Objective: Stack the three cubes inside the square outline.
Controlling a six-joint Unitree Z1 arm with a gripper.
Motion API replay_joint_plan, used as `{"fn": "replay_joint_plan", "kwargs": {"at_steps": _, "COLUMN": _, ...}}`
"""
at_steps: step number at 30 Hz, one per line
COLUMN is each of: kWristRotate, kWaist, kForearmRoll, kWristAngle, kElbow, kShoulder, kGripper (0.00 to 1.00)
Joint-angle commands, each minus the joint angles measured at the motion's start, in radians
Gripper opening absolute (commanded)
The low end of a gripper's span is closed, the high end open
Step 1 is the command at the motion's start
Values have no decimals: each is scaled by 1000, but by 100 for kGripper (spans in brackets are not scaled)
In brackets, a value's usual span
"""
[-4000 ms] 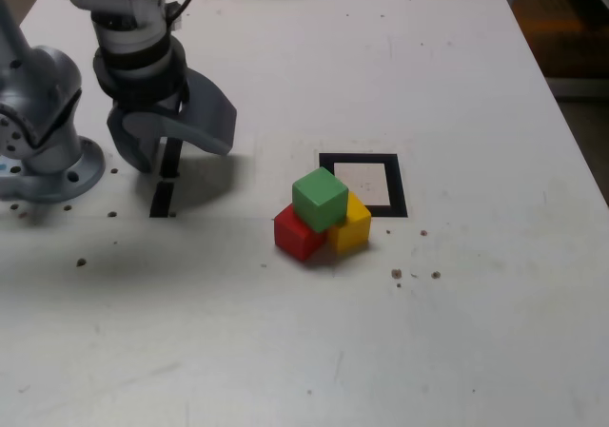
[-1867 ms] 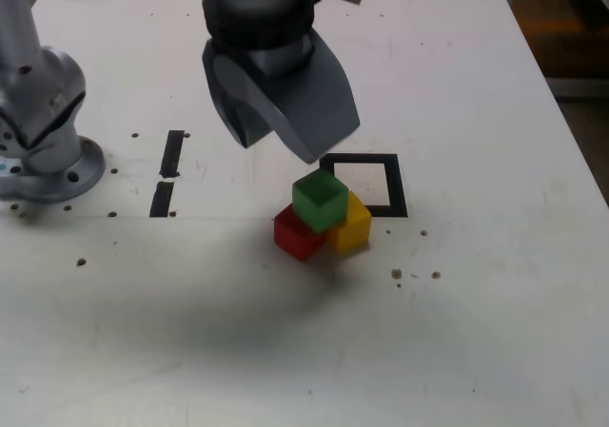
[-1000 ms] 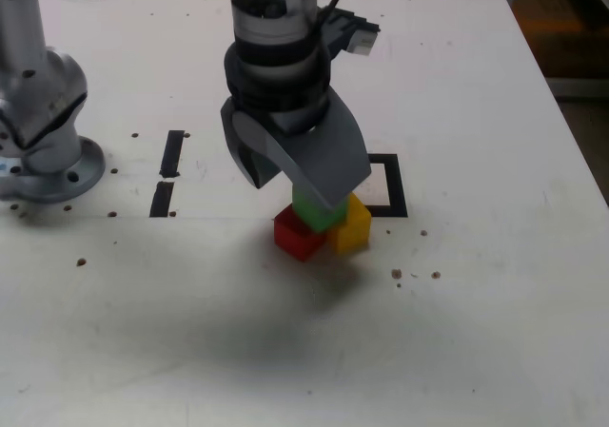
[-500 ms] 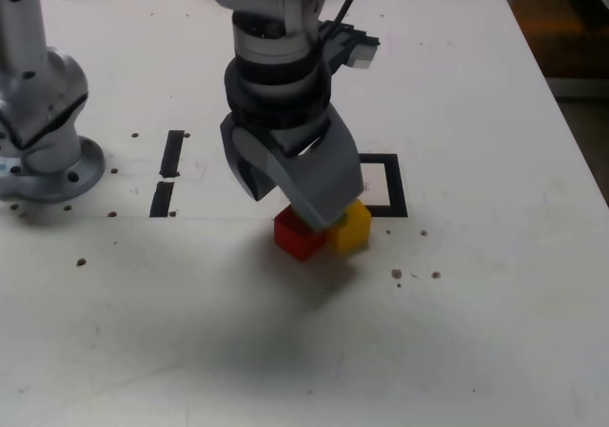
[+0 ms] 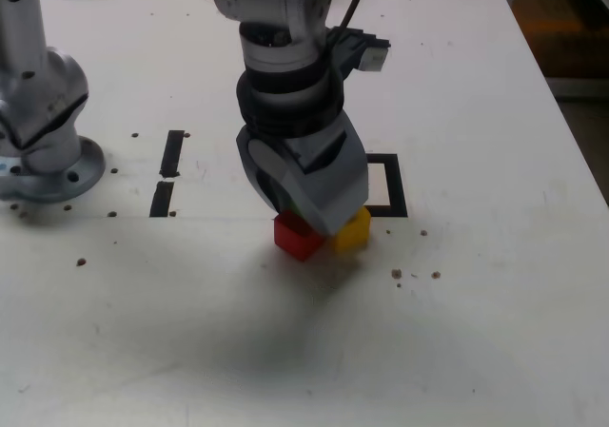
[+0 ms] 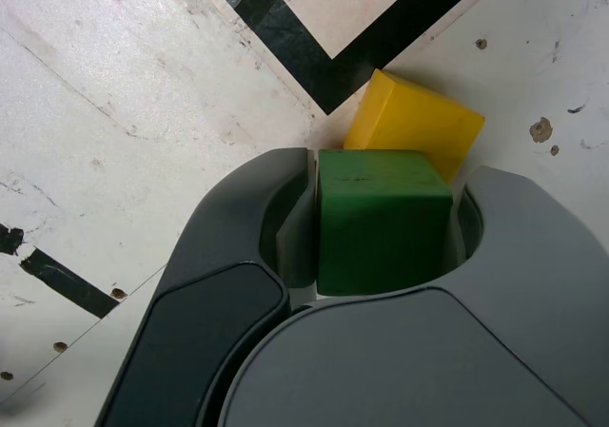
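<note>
Wrist view: your gripper (image 6: 381,220) grips the green cube (image 6: 379,220).
Jaws are clamped on both sides (yellow cube (image 6: 419,121) underneath, beside the square outline (image 6: 314,61)).

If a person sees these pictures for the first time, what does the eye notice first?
First, the big grey gripper at the table's centre, shut on the green cube, which the wrist view shows between its jaws. Under it lie the red cube and the yellow cube, side by side just in front of the square outline, whose white inside holds no cube.
</note>
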Motion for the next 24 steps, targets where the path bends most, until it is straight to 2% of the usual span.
{"fn": "replay_joint_plan", "kwargs": {"at_steps": 1, "kWristRotate": 0, "kWaist": -2, "kForearmRoll": -1, "kWristAngle": -5, "kElbow": 7, "kShoulder": 2, "kGripper": 8}}
{"fn": "replay_joint_plan", "kwargs": {"at_steps": 7, "kWristRotate": -3, "kWaist": -2, "kForearmRoll": 35, "kWristAngle": -17, "kElbow": 7, "kShoulder": -25, "kGripper": 1}}
{"fn": "replay_joint_plan", "kwargs": {"at_steps": 15, "kWristRotate": -37, "kWaist": 44, "kForearmRoll": 189, "kWristAngle": 13, "kElbow": -66, "kShoulder": -125, "kGripper": 1}}
{"fn": "replay_joint_plan", "kwargs": {"at_steps": 19, "kWristRotate": -43, "kWaist": 115, "kForearmRoll": 202, "kWristAngle": 6, "kElbow": -97, "kShoulder": -155, "kGripper": 1}}
{"fn": "replay_joint_plan", "kwargs": {"at_steps": 24, "kWristRotate": -67, "kWaist": 230, "kForearmRoll": 176, "kWristAngle": -13, "kElbow": -94, "kShoulder": -164, "kGripper": 1}}
